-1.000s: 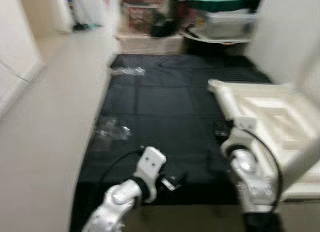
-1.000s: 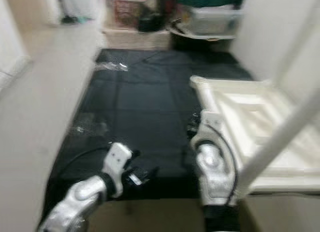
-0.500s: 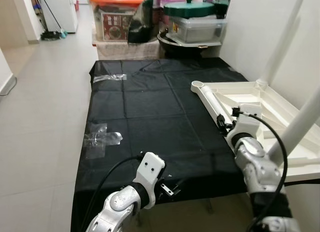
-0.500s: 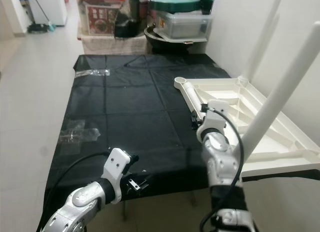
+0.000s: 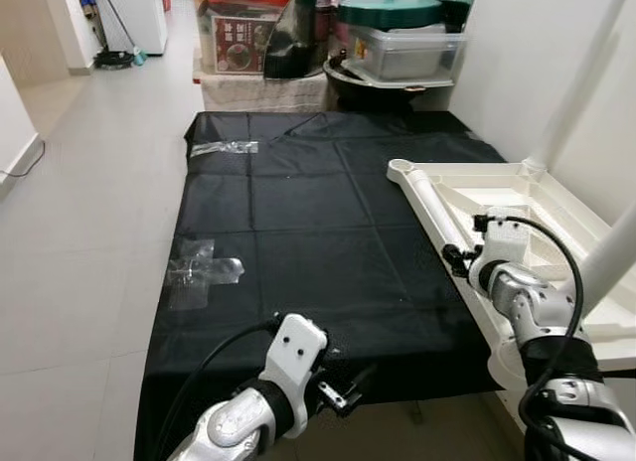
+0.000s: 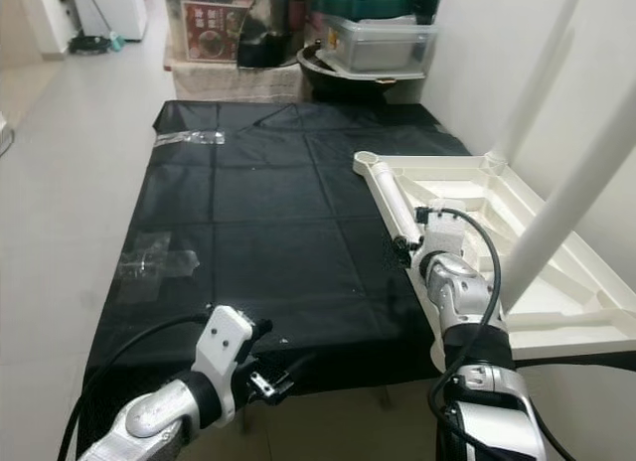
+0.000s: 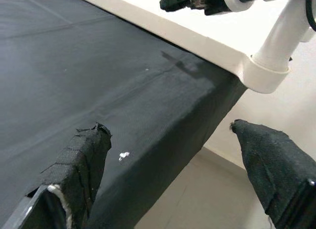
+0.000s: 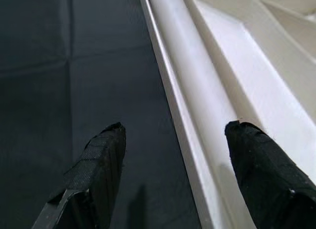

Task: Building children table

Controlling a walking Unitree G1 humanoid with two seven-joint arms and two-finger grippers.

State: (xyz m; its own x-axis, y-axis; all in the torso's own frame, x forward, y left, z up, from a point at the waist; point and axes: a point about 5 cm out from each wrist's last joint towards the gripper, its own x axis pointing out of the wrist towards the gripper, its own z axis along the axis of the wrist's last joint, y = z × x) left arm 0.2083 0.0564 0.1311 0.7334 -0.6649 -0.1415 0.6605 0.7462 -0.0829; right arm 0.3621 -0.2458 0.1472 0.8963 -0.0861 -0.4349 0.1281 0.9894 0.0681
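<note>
The right tool (image 8: 170,179), fingers spread, straddles the upturned table's (image 5: 517,198) long rim; left tool (image 7: 173,179), spread, hangs farther off.

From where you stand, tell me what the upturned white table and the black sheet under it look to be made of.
The upturned white table looks like moulded plastic: a smooth satin surface with rounded edges, ribbed recesses and tube-like legs. The black sheet looks like thin fabric or non-woven cloth: matte, with square fold creases and soft wrinkles at its far edge. Which one cannot be told for sure.
</note>
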